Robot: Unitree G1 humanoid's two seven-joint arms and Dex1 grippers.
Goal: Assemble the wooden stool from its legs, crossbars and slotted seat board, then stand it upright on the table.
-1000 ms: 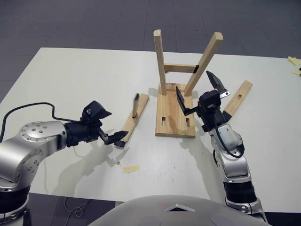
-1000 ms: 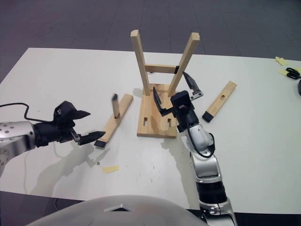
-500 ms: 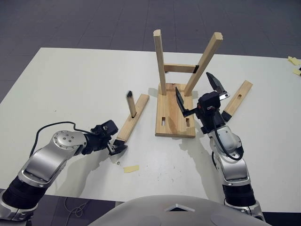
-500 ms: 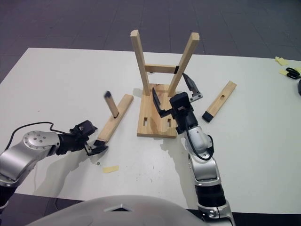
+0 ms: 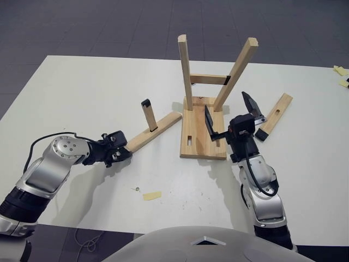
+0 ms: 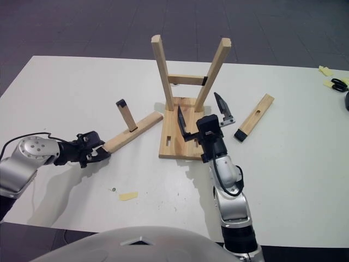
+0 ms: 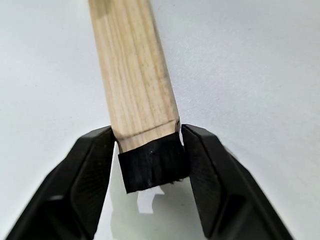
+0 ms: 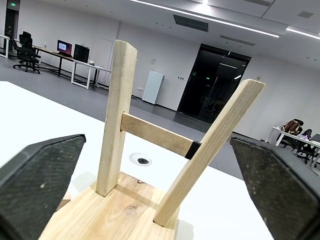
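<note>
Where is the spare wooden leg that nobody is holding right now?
In the head views, the spare leg lies flat on the table, just right of the right gripper and the seat board.

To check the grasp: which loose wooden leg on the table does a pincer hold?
The pale wooden leg with the upright crossbar: the left pincer clamps its black-capped end. The other leg lies free.

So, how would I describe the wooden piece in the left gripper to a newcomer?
On the white table, find the seat board with two upright legs. On the robot's left of it lies a loose leg, one end pinched by the left gripper. Unlike the slotted leg on the right, it has a short black-tipped bar sticking up.
</note>
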